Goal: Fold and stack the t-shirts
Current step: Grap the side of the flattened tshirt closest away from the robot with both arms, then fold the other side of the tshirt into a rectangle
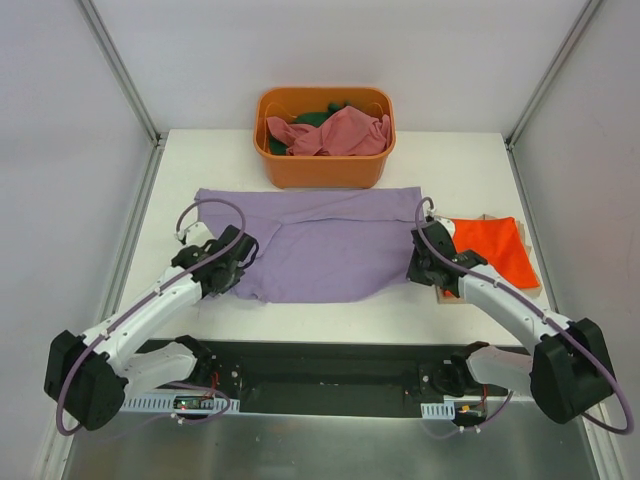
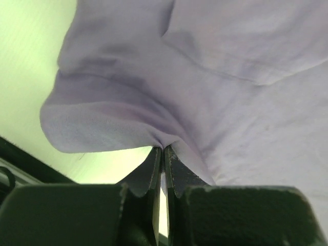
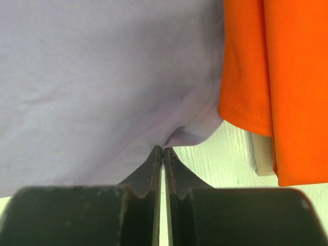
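Observation:
A lavender-purple t-shirt point(image 1: 320, 240) lies spread across the middle of the white table. My left gripper point(image 1: 237, 262) is shut on its near left edge; the left wrist view shows the cloth point(image 2: 205, 77) pinched at the fingertips point(image 2: 163, 149). My right gripper point(image 1: 420, 262) is shut on its near right edge, the cloth point(image 3: 102, 77) pinched at the tips point(image 3: 163, 149). A folded bright orange-red t-shirt point(image 1: 492, 245) lies to the right on a light board and shows in the right wrist view point(image 3: 282, 77). A dusty pink shirt point(image 1: 335, 132) and a dark green one point(image 1: 318, 116) are in the tub.
The rigid orange plastic tub point(image 1: 322, 170) stands at the table's far middle, just behind the purple shirt. Grey walls with metal frame posts close in the left, right and back. A black base rail point(image 1: 320, 365) runs along the near edge.

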`<state>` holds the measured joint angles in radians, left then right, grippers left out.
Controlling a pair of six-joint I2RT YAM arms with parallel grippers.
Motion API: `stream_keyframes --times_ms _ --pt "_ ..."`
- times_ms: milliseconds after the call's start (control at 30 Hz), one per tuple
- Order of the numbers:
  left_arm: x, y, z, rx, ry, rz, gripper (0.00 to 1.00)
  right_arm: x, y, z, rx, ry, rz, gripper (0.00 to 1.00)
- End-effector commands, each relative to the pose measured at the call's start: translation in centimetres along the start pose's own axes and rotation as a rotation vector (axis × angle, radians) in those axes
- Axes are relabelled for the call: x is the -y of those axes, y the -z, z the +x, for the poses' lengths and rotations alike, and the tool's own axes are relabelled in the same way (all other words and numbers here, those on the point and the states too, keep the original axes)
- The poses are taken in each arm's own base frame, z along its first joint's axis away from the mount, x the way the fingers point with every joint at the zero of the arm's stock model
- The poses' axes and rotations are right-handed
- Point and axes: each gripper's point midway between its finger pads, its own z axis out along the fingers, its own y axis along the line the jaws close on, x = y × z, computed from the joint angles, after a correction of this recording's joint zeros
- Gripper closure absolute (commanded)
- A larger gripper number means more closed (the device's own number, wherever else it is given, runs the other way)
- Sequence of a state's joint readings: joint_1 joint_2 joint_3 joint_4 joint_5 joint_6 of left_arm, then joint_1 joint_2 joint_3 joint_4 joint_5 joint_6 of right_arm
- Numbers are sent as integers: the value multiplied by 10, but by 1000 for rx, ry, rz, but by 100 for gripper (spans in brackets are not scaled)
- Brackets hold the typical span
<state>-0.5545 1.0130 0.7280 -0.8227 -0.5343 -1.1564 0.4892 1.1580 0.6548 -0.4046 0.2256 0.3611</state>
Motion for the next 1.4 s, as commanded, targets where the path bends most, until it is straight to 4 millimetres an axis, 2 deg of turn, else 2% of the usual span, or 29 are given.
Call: stream_keyframes --times_ms 0,167,333,500,667,867,1367 --pt "23 2 -33 84 -32 11 100 -6 8 -33 68 24 7 95" --pt "47 -2 -59 119 -45 29 100 -14 5 -63 98 35 3 96" --pt "60 -10 -83 146 -52 32 100 -24 1 -91 116 44 -14 96" --pt "81 -19 -105 156 -88 94 100 -29 -7 -110 113 42 -12 96" --pt "109 -25 -117 172 -158 201 100 -29 -14 -126 118 34 -1 96" --pt "130 -33 -135 203 -201 237 100 -30 -26 -132 96 33 5 96" --pt "144 -62 -151 178 -205 203 100 -24 -44 -140 72 16 37 96"
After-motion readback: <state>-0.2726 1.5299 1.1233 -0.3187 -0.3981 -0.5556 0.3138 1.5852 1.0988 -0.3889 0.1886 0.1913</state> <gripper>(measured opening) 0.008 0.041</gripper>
